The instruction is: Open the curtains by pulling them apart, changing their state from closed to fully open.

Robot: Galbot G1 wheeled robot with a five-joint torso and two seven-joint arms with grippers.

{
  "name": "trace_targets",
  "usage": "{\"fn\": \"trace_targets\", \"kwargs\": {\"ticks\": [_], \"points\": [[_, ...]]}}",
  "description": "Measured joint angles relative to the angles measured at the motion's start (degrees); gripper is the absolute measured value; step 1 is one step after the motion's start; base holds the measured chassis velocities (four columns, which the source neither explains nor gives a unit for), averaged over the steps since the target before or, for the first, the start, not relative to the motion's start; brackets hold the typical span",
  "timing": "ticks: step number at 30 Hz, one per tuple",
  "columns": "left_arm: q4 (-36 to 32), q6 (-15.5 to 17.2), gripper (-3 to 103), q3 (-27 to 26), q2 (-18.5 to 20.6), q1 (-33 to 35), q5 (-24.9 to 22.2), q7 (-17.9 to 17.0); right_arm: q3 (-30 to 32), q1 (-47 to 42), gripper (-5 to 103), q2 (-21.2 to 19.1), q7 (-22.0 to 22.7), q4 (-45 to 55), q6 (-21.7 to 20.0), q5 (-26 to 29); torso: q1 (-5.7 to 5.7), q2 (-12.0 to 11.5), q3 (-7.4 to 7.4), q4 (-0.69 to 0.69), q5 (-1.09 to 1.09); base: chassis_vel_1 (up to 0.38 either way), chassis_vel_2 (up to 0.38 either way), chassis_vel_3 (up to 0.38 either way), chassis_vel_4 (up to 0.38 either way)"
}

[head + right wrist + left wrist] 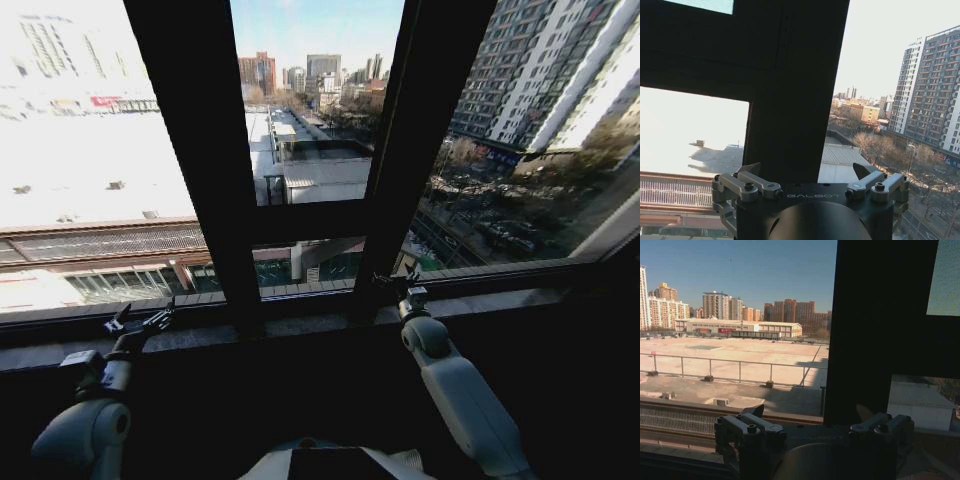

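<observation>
The curtains are out of view; bare glass and the city outside lie ahead of me. My left gripper (140,322) hovers just above the window sill at the lower left, open, with nothing between its fingers (756,411). My right gripper (410,285) is raised in front of the right vertical bar of the window frame, near the sill. It is open too, and its fingertips (753,168) stand wide apart with nothing in them.
Two thick dark vertical frame bars (200,150) (425,120) and a horizontal crossbar (305,220) divide the window. A stone sill (300,325) runs along below the glass. The wall under the sill is in dark shadow.
</observation>
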Motion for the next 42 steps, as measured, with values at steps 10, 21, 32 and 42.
{"fn": "trace_targets", "kwargs": {"ticks": [10,21,32,42], "points": [[1.30,-1.40,100,-0.29,0.53,-0.84,1.68,-0.40,-1.79,-1.96,100,0.55,0.00,3.05,0.32,-1.56,0.03,-0.01,0.01,-0.01,-0.01,-0.314,-0.373,0.313,0.358],[2.41,-2.37,100,-0.32,1.35,-1.44,2.02,-0.18,-1.72,-2.80,100,0.60,0.00,3.30,1.36,-2.10,-0.01,0.00,0.00,-0.01,-0.05,0.051,-0.234,-0.031,0.241],[2.82,-4.33,100,-0.60,0.99,-0.64,2.15,0.01,-1.75,-2.99,100,1.06,0.23,3.26,1.16,-1.97,0.02,-0.01,0.01,-0.01,-0.02,0.290,-0.237,-0.311,0.254],[2.57,-5.83,100,-0.77,0.49,0.03,3.00,0.23,-1.79,-3.43,100,1.23,0.33,3.71,1.16,-1.96,-0.02,0.01,-0.01,-0.01,-0.01,0.207,-0.367,-0.223,0.364]]}}
